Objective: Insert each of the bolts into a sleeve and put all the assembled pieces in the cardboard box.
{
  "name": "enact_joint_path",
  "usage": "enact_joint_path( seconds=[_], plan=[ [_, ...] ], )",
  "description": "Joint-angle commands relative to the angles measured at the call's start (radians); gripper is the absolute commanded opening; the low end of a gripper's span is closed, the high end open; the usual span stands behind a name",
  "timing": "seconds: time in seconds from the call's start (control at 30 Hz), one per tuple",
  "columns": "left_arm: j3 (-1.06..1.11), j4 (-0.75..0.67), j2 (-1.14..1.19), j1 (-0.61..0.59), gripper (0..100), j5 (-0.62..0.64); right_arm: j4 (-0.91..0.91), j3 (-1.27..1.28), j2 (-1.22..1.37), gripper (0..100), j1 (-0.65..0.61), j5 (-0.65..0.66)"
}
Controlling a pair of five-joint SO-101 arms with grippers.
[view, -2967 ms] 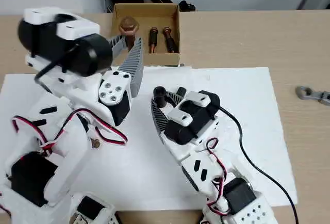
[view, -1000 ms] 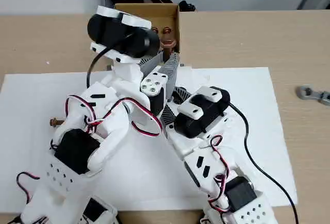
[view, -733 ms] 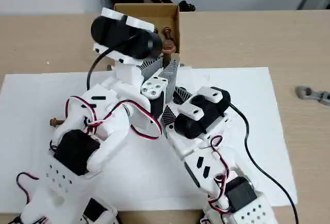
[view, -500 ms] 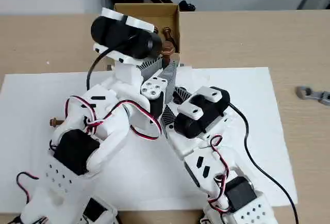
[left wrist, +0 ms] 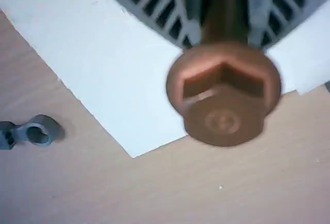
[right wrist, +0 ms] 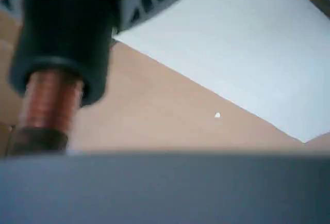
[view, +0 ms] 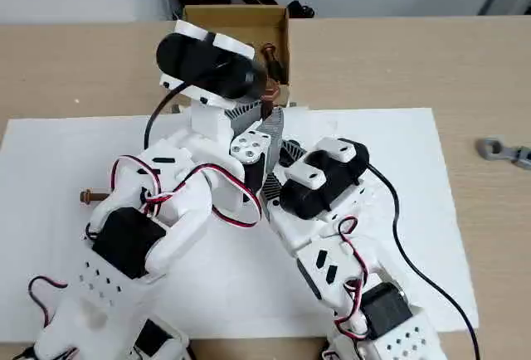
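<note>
While bolt is clenched by left hand, sleeve by right hand, jamming could be caused by misalignment.

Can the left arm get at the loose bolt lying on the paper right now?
Probably not: the left pincer is shut on a second bolt, its thread apparently in the black sleeve. The loose bolt lies on the paper, close beside that arm's lower links.
</note>
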Motion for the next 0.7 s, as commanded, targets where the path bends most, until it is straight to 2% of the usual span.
enact_joint_path(
  seconds=[0.0, 0.17, 0.3, 0.53, 0.67],
  plan=[
    [-0.002, -0.008, -0.006, -0.006, 1, -0.002, -0.015, -0.02, -0.019, 0.3, 0.008, -0.008],
    [-0.019, -0.012, 0.0, -0.006, 1, -0.002, -0.015, -0.02, -0.019, 0.3, 0.008, -0.008],
    [-0.028, -0.006, -0.003, -0.008, 9, 0.006, -0.015, -0.02, -0.019, 0.3, 0.008, -0.008],
    [-0.025, 0.057, 0.002, -0.008, 12, 0.006, -0.015, -0.02, -0.016, 0.3, 0.008, -0.008],
    [-0.03, 0.058, -0.003, -0.052, 13, 0.008, -0.015, -0.023, -0.012, 0.3, 0.008, -0.008]
  ],
)
